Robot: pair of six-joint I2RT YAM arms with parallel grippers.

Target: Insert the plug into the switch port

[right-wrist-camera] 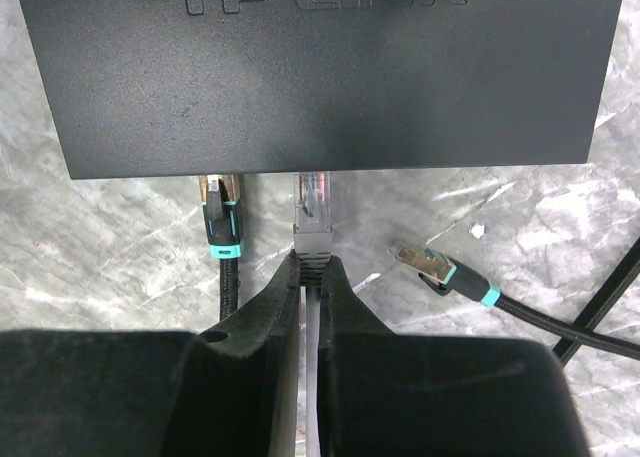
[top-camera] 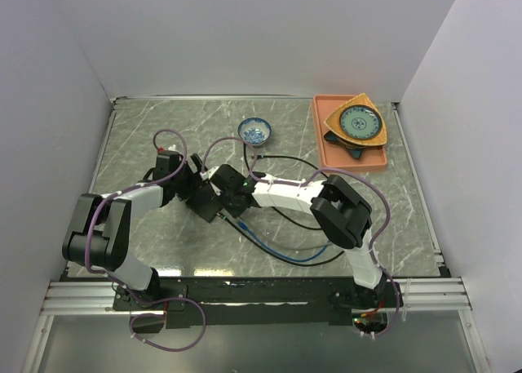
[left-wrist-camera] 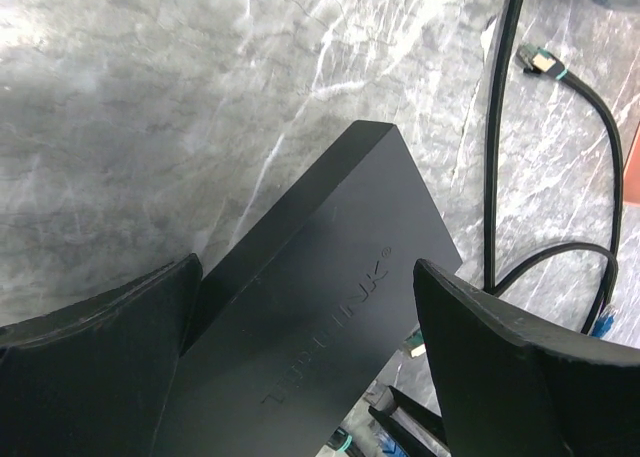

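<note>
The switch [right-wrist-camera: 320, 67] is a flat matte-black box filling the top of the right wrist view. My right gripper [right-wrist-camera: 312, 262] is shut on the grey boot of a clear plug [right-wrist-camera: 314, 199]. The plug's tip meets the switch's socket edge, and its depth is hidden. Left of it, a black plug with a teal band [right-wrist-camera: 221, 217] sits at another socket. My left gripper [left-wrist-camera: 305, 277] stands wide open astride the switch [left-wrist-camera: 320, 307], one finger [left-wrist-camera: 90, 377] at each long side. In the top view both grippers meet at the switch [top-camera: 208, 203].
A loose black plug with a teal band [right-wrist-camera: 432, 267] lies on the marble to the right of my right fingers. Black and blue cables [top-camera: 273, 249] loop across the table in front. A small blue bowl [top-camera: 254, 130] and an orange tray [top-camera: 326, 148] with plates stand at the back.
</note>
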